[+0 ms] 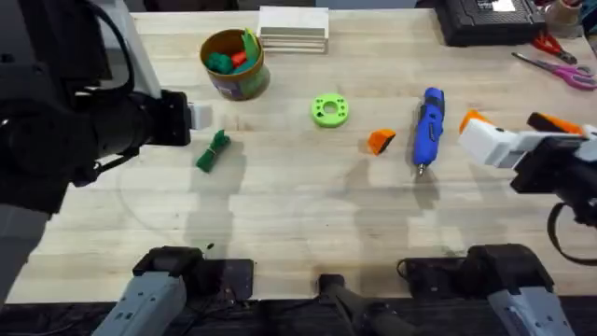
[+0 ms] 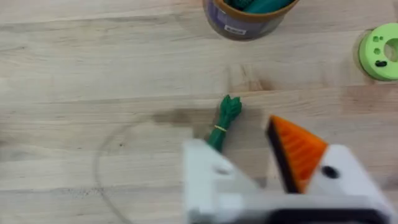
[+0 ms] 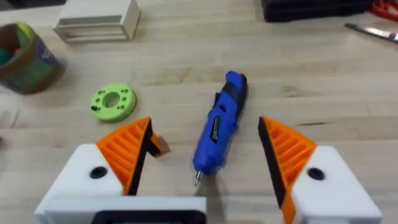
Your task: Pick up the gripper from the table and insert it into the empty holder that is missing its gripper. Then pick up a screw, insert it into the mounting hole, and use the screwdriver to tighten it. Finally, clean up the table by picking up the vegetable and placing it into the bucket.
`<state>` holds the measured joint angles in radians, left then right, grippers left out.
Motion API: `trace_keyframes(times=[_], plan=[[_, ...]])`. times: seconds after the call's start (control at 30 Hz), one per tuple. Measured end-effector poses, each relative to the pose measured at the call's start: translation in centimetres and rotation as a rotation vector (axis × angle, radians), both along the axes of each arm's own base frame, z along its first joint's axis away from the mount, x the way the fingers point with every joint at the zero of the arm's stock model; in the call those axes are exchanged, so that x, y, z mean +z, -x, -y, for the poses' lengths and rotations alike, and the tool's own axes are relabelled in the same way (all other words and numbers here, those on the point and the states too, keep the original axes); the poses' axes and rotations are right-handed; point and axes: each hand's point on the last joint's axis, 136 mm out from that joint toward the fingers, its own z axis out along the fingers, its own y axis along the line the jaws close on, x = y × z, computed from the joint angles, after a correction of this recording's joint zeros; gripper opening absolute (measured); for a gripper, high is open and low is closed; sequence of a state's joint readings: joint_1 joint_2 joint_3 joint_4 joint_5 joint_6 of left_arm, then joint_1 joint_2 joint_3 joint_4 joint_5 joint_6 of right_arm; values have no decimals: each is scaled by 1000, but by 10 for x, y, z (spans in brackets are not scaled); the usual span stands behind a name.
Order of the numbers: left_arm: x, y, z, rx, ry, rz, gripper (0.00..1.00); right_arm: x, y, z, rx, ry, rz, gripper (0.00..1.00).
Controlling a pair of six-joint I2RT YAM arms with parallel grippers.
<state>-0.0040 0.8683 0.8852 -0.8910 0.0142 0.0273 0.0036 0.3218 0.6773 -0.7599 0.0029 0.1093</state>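
Nothing is done yet: the orange gripper [image 1: 380,141] lies on the desk beyond the released right gripper [image 3: 202,162], left gripper [image 2: 249,174] also released.

A workshop or robotics lab bench — that is where I am working. Pale wood-plank table [image 1: 298,224], bare and scuffed. At its far right corner: red-handled scissors [image 1: 558,63] and a black case [image 1: 485,21]. A blue electric screwdriver [image 1: 428,126] lies right of centre, a lime-green printed ring disc [image 1: 329,110] mid-table — tooling, not household goods. White stacked plastic trays [image 1: 294,28] at the far edge.
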Motion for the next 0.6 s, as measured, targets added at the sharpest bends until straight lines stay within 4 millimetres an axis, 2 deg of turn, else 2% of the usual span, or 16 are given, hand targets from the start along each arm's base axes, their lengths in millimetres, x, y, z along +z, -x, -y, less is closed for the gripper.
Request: trace_keyframes(times=[0.07,0.1,0.13,0.27,0.3,0.33,0.47,0.6], plan=[[0,-2,1,-6,2,2,50,-5,3,0,1,0,-23,989],[1,-2,2,-13,3,7,72,-8,5,0,1,0,-39,990],[2,-3,3,-16,10,12,189,-11,6,0,1,0,-53,989],[12,-14,14,-62,54,74,841,-25,15,0,1,0,-120,990],[18,-19,18,-77,74,106,947,-29,18,0,1,0,-139,990],[24,-23,23,-95,91,133,975,-33,21,0,1,0,-158,989],[41,-33,41,-169,172,211,986,-46,32,0,1,0,-230,990],[35,-24,51,-204,227,165,987,-60,45,0,1,1,-305,990]])
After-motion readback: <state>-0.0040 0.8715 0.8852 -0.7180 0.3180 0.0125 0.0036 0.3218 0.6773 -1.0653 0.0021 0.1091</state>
